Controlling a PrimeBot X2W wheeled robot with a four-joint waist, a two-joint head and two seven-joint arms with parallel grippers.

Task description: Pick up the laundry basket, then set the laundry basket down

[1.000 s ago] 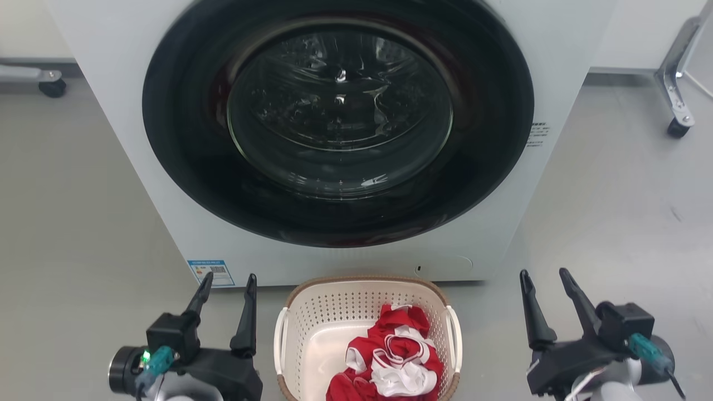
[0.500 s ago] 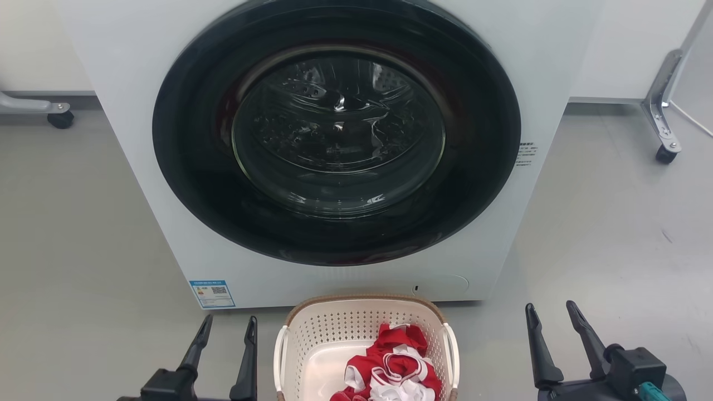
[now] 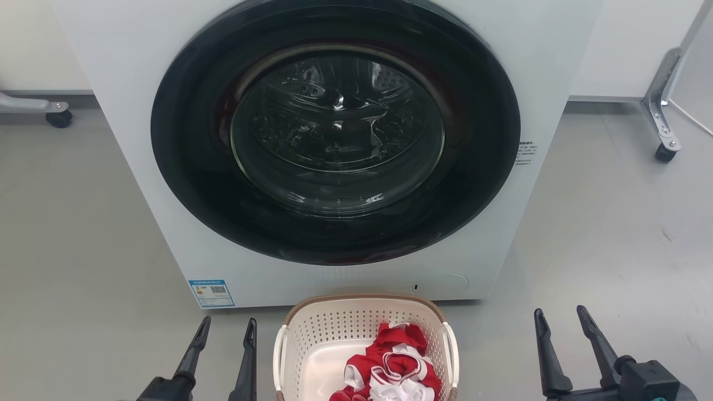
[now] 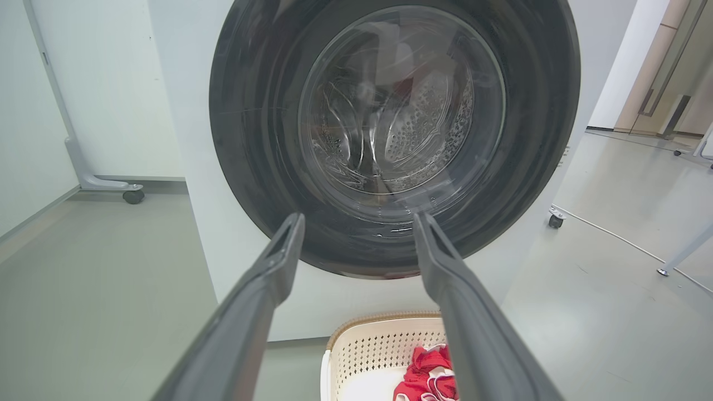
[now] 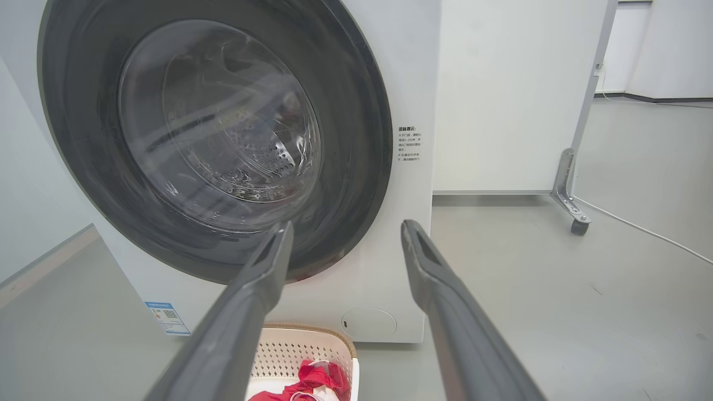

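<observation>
**Desk:** What dominates the scene?

**Photographer:** A white front-loading washing machine (image 3: 336,139) with its round, dark-ringed door (image 3: 189,145) closed. It stands on a grey floor (image 3: 83,250) and rises behind everything else. A pale panel (image 3: 635,44) on a metal leg (image 3: 660,111) stands at the robot's right, with one caster (image 3: 665,153) under it. Another caster (image 3: 58,118) sits at the far left.

**Desk:** And the laundry basket?

**Photographer:** The laundry basket (image 3: 334,326) sits on the floor just in front of the machine's lower panel, between the two arms. A red-and-white garment (image 3: 395,362) is heaped toward its right side. The head view's bottom edge cuts off the basket's near end.

**Desk:** The claws?

**Photographer:** The left gripper (image 3: 229,320) hangs just beside the basket's left handle (image 3: 277,356), not touching it, its fingers parted and holding nothing. The right gripper (image 3: 559,309) stands well apart from the right handle (image 3: 453,351), its fingers likewise spread and empty. Both point toward the machine.

**Desk:** Anything in the way?

**Photographer:** Open floor lies between each gripper and the basket, and the machine's front closes off the basket's far side. On that front a blue label (image 3: 211,293) marks the lower left corner and a round flap (image 3: 443,283) the lower right. A block of small print (image 3: 526,153) sits beside the door. A white cable (image 3: 690,118) trails across the floor at the far right.
</observation>
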